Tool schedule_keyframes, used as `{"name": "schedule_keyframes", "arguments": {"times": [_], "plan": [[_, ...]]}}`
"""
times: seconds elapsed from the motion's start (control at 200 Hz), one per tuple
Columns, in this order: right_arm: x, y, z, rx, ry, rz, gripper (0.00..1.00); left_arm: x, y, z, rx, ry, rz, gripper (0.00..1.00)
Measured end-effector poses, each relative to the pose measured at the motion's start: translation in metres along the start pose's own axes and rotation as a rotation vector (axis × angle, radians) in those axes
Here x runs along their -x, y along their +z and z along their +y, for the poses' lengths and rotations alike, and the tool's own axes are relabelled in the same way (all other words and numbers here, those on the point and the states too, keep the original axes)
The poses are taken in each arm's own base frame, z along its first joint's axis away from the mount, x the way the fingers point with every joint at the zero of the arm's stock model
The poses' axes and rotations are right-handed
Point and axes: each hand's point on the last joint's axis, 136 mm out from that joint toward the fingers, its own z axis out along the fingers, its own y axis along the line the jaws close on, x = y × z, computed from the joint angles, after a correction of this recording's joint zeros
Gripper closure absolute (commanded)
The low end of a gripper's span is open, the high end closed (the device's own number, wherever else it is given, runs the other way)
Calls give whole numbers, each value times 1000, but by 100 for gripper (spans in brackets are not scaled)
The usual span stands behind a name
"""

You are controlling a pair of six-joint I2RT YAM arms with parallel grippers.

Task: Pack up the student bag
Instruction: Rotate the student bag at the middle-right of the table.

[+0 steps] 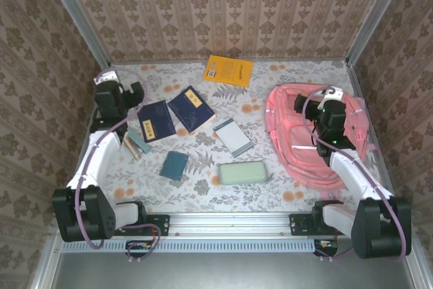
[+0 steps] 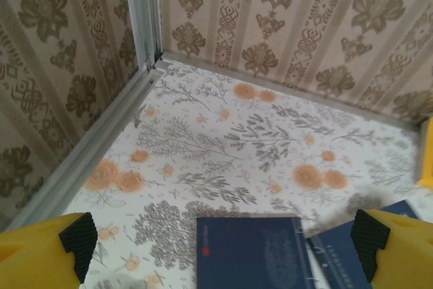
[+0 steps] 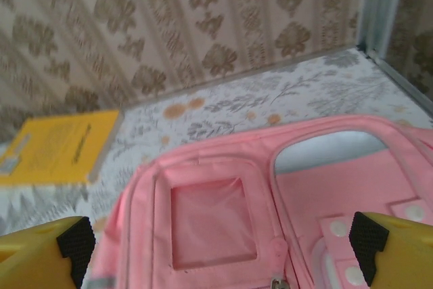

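Two released units: I hold left end effector (image 2: 223, 245) over a book (image 1: 155, 120) for pickup, right end effector (image 3: 220, 241) over the student bag (image 1: 291, 109).

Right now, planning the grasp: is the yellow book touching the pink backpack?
Apart. The top view shows floral tabletop between the yellow book and the pink backpack.

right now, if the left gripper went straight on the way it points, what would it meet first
Most likely the bare floral tabletop beyond the dark blue books, near the back wall, though depth is hard to judge.
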Motion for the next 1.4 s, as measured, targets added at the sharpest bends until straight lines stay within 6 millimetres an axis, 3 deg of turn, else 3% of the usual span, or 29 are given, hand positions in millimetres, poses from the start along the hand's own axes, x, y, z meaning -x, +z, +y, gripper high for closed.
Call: {"name": "schedule_keyframes", "arguments": {"times": [0.07,0.125,0.25,0.38,0.615,0.81,0.91,1.05,1.155,1.305,1.4], "plan": [[8,-7,-5,-29,60,25,0,-7,-6,-2,-24,-49,54,0],[3,-12,-8,-49,90,69,0,-23,-10,-5,-48,-78,122,0],[-37,-22,-19,-104,119,238,0,-54,-22,-21,-109,-109,237,0],[-80,-38,-23,-135,137,397,0,-73,-42,-49,-189,-86,293,0],[-156,-69,-5,-123,108,616,0,-95,-73,-89,-287,-6,337,0],[-194,-67,28,-72,68,726,0,-116,-81,-98,-292,18,379,0],[-200,-59,66,-3,34,760,0,-120,-85,-106,-305,33,382,0],[-195,-37,136,135,42,781,0,-125,-93,-119,-326,63,387,0],[-190,-21,174,203,49,786,0,-132,-97,-128,-345,85,398,0],[-171,-3,206,259,29,764,0,-148,-99,-143,-357,111,441,0],[-154,-1,212,283,11,733,0,-157,-104,-160,-386,115,465,0]]}}
